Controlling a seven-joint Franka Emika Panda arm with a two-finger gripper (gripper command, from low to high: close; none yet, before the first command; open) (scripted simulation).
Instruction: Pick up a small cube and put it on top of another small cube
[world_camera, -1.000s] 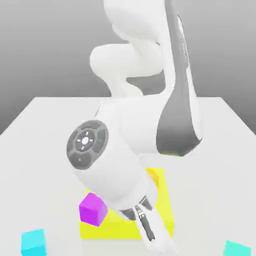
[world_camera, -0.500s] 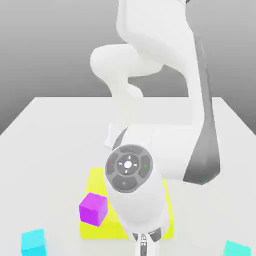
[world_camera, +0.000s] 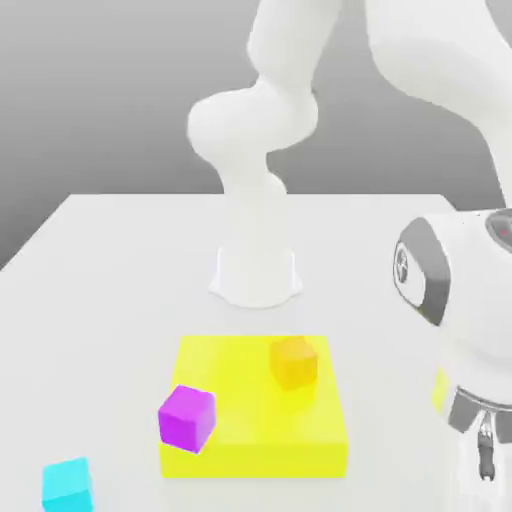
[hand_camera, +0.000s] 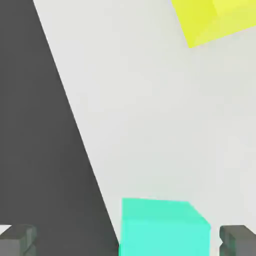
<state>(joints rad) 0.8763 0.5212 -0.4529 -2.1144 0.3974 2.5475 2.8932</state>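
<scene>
Swinging across from the middle of the scene, the arm now hangs at the exterior view's right, so the yellow block (world_camera: 255, 415) with the orange cube (world_camera: 293, 361) on top and the magenta cube (world_camera: 187, 417) at its near corner is uncovered. The claw (hand_camera: 127, 239) points down at the counter (world_camera: 120, 290) with its jaws spread wide and nothing between them. In the hand view the small teal cube (hand_camera: 162, 227) sits on the counter near the counter's edge, close below the claw and between its two fingertips (hand_camera: 17, 239), though nearer one finger than the other. The cyan cube (world_camera: 68, 484), which looks to be the stacking target, lies well apart at the exterior view's lower left, on the far side of the yellow block. The step in hand appears to be lining up over the teal cube before descending. To do it well, the claw should probably shift sideways until the cube is centred in the gap, and keep its present turn so the pads meet two flat opposite faces rather than corners. Descending straight, with the fingers kept clear of the cube's top until they straddle it, should avoid nudging it toward the nearby counter edge.
</scene>
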